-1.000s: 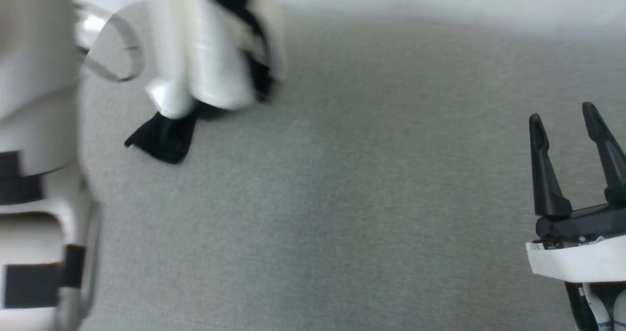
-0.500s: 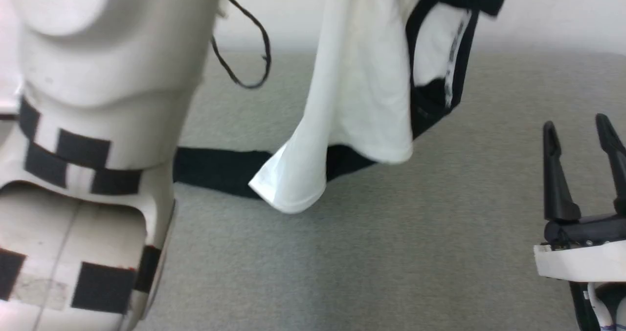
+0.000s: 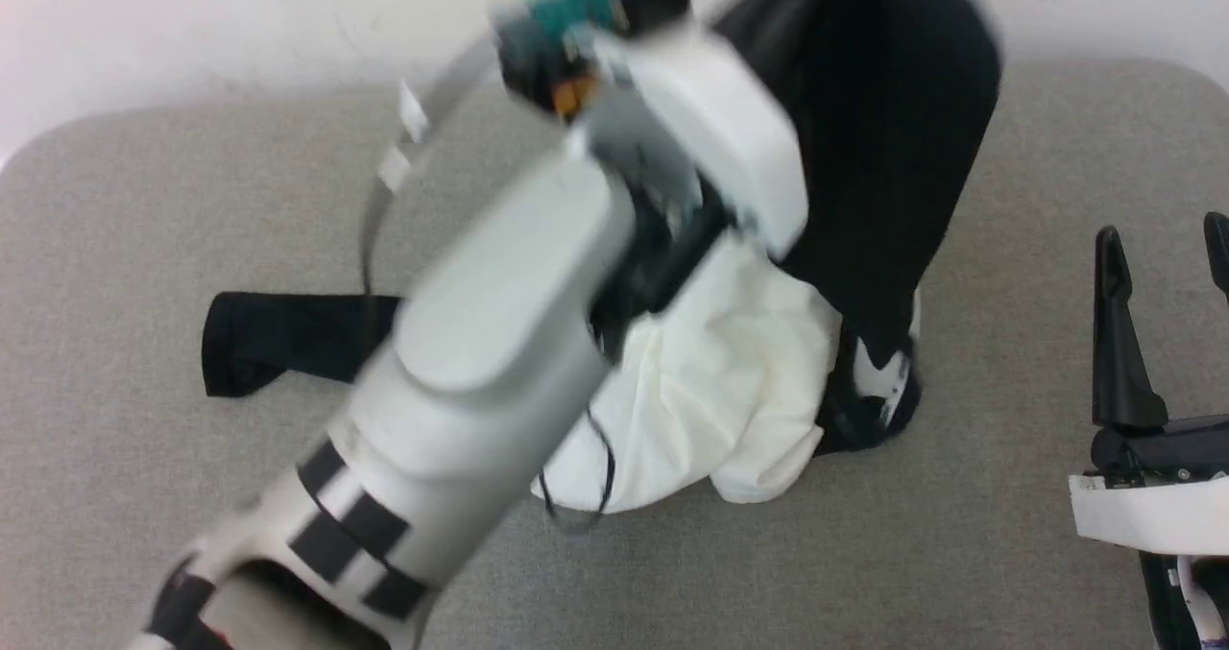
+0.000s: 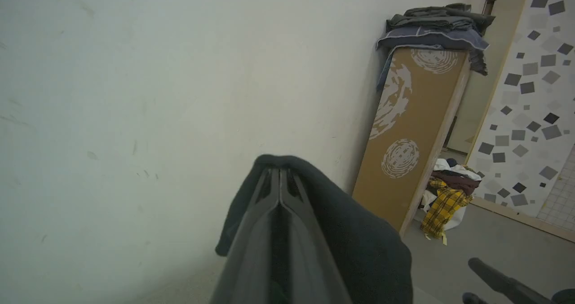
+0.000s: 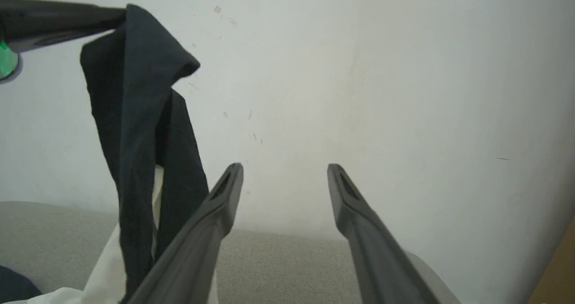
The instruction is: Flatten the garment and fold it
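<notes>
A tall brown box (image 4: 413, 129) printed with white rings stands against the wall, and a stack of folded grey and blue clothes (image 4: 435, 23) lies on top of it. At its foot sits a heap of clothes (image 4: 444, 200) with a yellow checked piece outermost. It may rest in a white bag, but the far corner is too small to tell.

The left gripper (image 4: 279, 180) has its jaws pressed together on a fold of the garment (image 3: 710, 410), and dark cloth drapes over both tips and down one side. In the right wrist view the same jaws reach in from the upper left, with the black fabric hanging from them in a long twisted drop. The white body below lies bunched on the grey tabletop (image 3: 144, 247), and one black sleeve (image 3: 278, 343) is stretched flat to the robot's left. The left forearm (image 3: 499, 343), blurred, crosses over the heap in the head view.

The right gripper (image 3: 1164, 232) hovers at the robot's right with its jaws spread apart and nothing between them. The garment sits to its left, near but not touching.
</notes>
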